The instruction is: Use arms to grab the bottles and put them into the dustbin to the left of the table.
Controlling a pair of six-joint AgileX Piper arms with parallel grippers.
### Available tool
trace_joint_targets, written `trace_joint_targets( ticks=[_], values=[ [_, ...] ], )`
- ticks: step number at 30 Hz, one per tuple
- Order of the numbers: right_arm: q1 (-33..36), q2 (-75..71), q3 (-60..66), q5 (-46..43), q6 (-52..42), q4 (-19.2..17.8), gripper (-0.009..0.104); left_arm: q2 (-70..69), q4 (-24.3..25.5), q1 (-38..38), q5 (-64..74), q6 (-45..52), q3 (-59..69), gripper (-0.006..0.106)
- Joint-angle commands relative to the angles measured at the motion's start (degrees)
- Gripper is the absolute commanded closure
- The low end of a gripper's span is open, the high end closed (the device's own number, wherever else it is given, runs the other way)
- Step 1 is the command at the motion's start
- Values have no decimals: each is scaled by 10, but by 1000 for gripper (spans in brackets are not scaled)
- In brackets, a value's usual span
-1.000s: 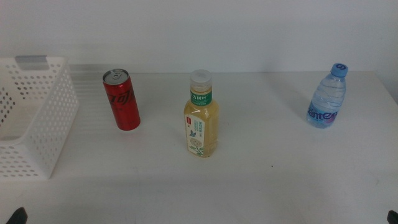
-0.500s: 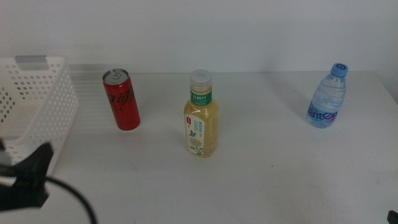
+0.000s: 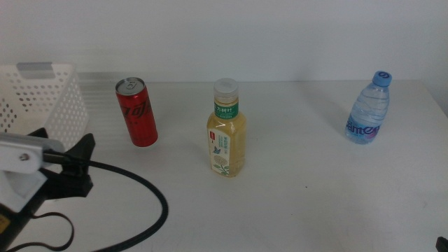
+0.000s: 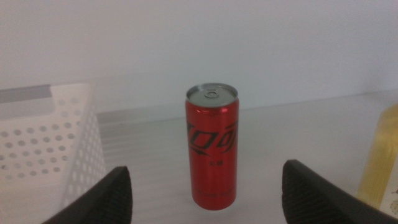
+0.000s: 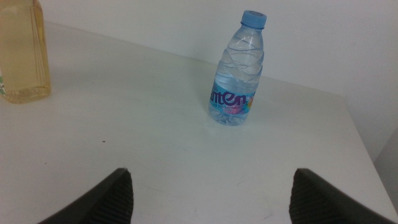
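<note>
A: Bottles? Where do they stand?
B: Red can (image 3: 137, 112) upper left, tea bottle (image 3: 227, 129) centre, water bottle (image 3: 367, 108) upper right; dustbin (image 3: 42, 105) at left edge.
A: Grippers?
B: Left gripper (image 4: 202, 193) faces the can, jaws spread; right gripper (image 5: 211, 196) faces the water bottle, jaws spread, empty.

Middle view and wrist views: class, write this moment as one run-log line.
left claw: open, facing cola can, apart | right claw: open, waiting, facing water bottle | tea bottle: upright, untouched | dustbin: no bottles visible

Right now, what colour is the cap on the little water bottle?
Blue. The water bottle shows its cap best in the right wrist view.
</note>
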Motion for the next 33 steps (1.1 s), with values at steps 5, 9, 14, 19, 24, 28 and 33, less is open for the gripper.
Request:
trace_joint_targets(
  ticks=[5, 9, 14, 19, 24, 28, 33],
  values=[
    [-4, -15, -4, -44, -5, -4, 30, 66, 18, -4, -133, -28, -18, 25],
    [-4, -15, -4, -44, -5, -4, 30, 97, 23, -4, -145, -40, -18, 25],
    [-4, -15, -4, -44, -5, -4, 30, 140, 25, -4, -175, -40, -18, 25],
    [-4, -15, -4, -44, -5, -4, 30, 199, 32, -4, -240, -40, -18, 25],
    [-4, -15, -4, -44, -5, -4, 30, 262, 29, -4, -287, -48, -36, 25],
    [-4, -15, -4, -44, -5, -4, 30, 303, 37, -4, -282, -53, -74, 24],
    [-4, -15, -4, -44, -5, -4, 30, 348, 39, -4, -271, -53, -120, 18]
  ],
)
